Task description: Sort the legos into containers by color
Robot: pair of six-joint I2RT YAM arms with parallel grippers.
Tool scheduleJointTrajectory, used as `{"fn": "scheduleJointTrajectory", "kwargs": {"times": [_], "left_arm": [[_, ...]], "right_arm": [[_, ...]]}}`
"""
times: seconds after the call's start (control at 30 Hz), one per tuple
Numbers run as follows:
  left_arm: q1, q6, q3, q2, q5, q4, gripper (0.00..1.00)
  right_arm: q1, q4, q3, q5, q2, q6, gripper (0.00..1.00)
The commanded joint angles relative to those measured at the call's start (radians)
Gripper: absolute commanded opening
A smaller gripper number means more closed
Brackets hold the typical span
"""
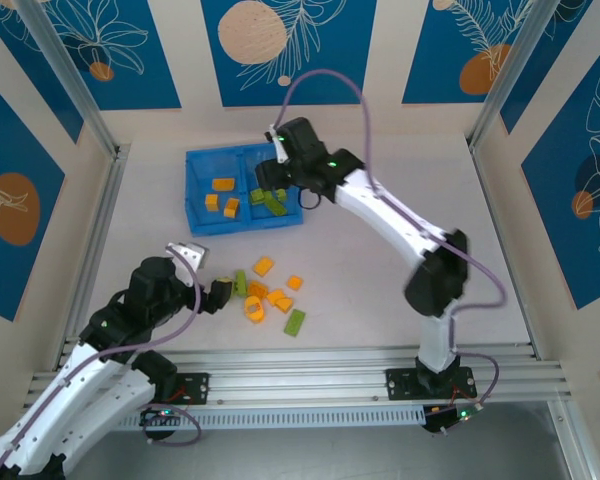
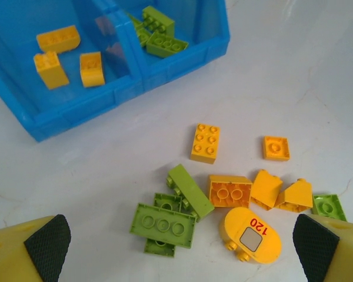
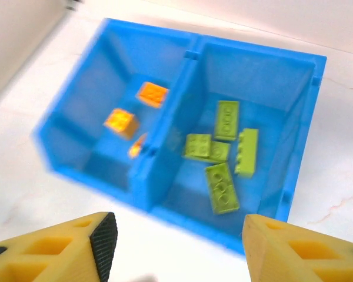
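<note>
White marbled tabletop [image 1: 380, 300]; cream walls [image 1: 183, 50] w/ blue panels [image 1: 220, 80], leaf line-art & orange/peach circles. Alu posts [image 1: 68, 75] at back corners, alu rail [image 1: 310, 365] near edge.

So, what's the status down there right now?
Left gripper open over loose legos. Right gripper open, empty, over tray. Orange bricks and green bricks separated inside. Nothing blocking.

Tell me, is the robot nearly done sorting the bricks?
Partly. Done: three orange bricks lie in one tray compartment, five green ones in the other. In hand: nothing; both end effectors, left and right, are open and empty. Left to do: about ten loose bricks on the table.
</note>
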State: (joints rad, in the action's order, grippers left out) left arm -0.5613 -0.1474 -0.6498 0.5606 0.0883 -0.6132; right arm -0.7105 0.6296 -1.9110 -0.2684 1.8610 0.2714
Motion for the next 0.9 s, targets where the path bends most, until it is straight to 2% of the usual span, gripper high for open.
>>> {"fn": "scheduleJointTrajectory", "kwargs": {"times": [0.0, 0.07, 0.13, 0.2, 0.3, 0.43, 0.53, 0.67, 0.87], "left_arm": [[-0.005, -0.179, -0.013, 0.039, -0.026, 0.030, 0.98], [-0.010, -0.265, -0.018, 0.103, -0.099, 0.057, 0.96], [-0.025, -0.325, -0.057, 0.207, -0.145, 0.058, 0.94], [-0.058, -0.309, -0.108, 0.319, -0.143, 0.044, 0.94], [-0.109, -0.222, -0.181, 0.494, -0.113, 0.032, 0.92], [-0.129, -0.108, -0.277, 0.721, -0.120, 0.040, 0.92], [-0.134, -0.036, -0.377, 0.897, -0.069, 0.011, 0.90], [-0.132, 0.033, -0.449, 1.052, -0.006, 0.025, 0.82], [-0.113, 0.075, -0.541, 1.242, -0.027, 0.030, 0.73]], "right_arm": [[-0.006, 0.001, 0.222, 0.218, -0.227, 0.036, 0.62], [-0.005, -0.012, 0.402, 0.301, -0.381, 0.080, 0.64], [-0.001, -0.071, 0.585, 0.406, -0.519, 0.123, 0.72], [-0.001, -0.129, 0.745, 0.489, -0.650, 0.175, 0.81], [-0.008, -0.159, 0.908, 0.559, -0.791, 0.213, 0.87], [-0.009, -0.062, 0.964, 0.511, -0.850, 0.209, 0.89], [-0.010, -0.004, 0.979, 0.490, -0.850, 0.232, 0.89], [-0.014, 0.000, 1.029, 0.469, -0.872, 0.271, 0.89], [-0.015, 0.032, 1.036, 0.412, -0.899, 0.275, 0.89]]}}
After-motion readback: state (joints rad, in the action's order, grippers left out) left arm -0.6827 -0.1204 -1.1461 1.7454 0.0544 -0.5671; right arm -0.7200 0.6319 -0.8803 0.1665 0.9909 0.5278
